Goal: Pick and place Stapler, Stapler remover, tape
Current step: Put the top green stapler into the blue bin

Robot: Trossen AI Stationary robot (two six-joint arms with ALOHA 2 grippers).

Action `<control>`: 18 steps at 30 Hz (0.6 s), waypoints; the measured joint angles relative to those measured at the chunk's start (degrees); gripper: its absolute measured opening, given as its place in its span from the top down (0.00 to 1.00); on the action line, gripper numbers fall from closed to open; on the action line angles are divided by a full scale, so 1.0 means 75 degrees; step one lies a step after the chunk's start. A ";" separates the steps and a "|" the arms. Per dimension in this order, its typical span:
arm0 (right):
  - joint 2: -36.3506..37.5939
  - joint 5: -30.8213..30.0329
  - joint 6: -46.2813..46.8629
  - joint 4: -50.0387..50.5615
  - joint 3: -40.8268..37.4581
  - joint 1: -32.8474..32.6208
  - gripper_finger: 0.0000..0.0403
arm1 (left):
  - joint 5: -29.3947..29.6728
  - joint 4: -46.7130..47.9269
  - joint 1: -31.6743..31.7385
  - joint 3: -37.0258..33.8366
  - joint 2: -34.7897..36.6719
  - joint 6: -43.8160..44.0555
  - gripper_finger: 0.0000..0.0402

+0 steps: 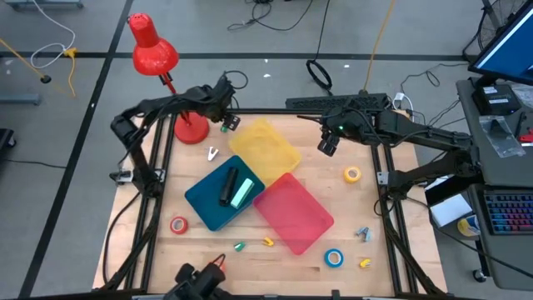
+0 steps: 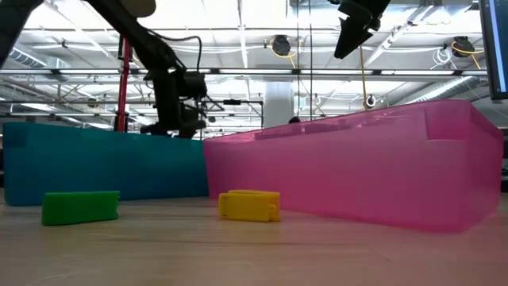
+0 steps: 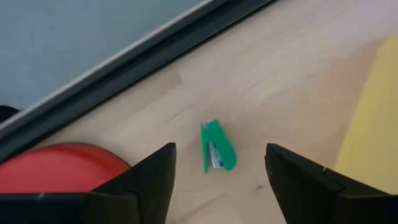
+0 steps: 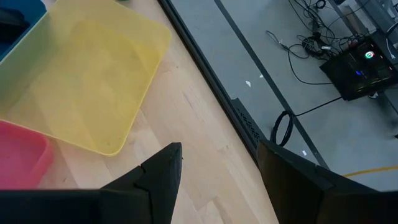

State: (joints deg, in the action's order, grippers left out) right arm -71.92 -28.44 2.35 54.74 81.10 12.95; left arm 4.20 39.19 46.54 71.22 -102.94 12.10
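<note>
Across the wooden surface (image 1: 333, 187) we see yellow (image 1: 265, 147), teal (image 1: 218, 198) and pink (image 1: 293, 212) trays, with tape rolls (image 1: 352, 174) scattered around them. Our left claw (image 3: 217, 180) hangs spread above a small green stapler (image 3: 217, 147) beside the red lamp base (image 3: 59, 169). Our right claw (image 4: 217, 168) hovers parted and empty near the yellow tray.

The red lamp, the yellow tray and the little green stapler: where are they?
Red lamp (image 1: 153, 47): high view, on its shade.
Yellow tray (image 4: 87, 81): right wrist view, on its floor.
Green stapler (image 3: 217, 146): left wrist view, on its body.
</note>
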 joint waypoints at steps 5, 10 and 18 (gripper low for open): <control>0.0000 -0.0001 0.0000 0.0000 0.0000 0.0000 0.50 | -0.0405 -0.0015 0.0106 0.0000 -0.0367 0.0001 0.38; 0.0000 -0.0001 0.0000 0.0000 0.0000 0.0000 0.50 | -0.0512 -0.0049 0.0086 0.0000 -0.0539 -0.0058 0.38; 0.0000 -0.0001 0.0006 0.0000 0.0000 0.0000 0.50 | -0.0609 -0.0210 0.0110 0.0000 -0.0678 -0.0055 0.38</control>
State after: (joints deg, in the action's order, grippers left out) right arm -71.92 -28.45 2.39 54.74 81.10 12.95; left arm -0.37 37.62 47.36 71.22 -108.02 11.68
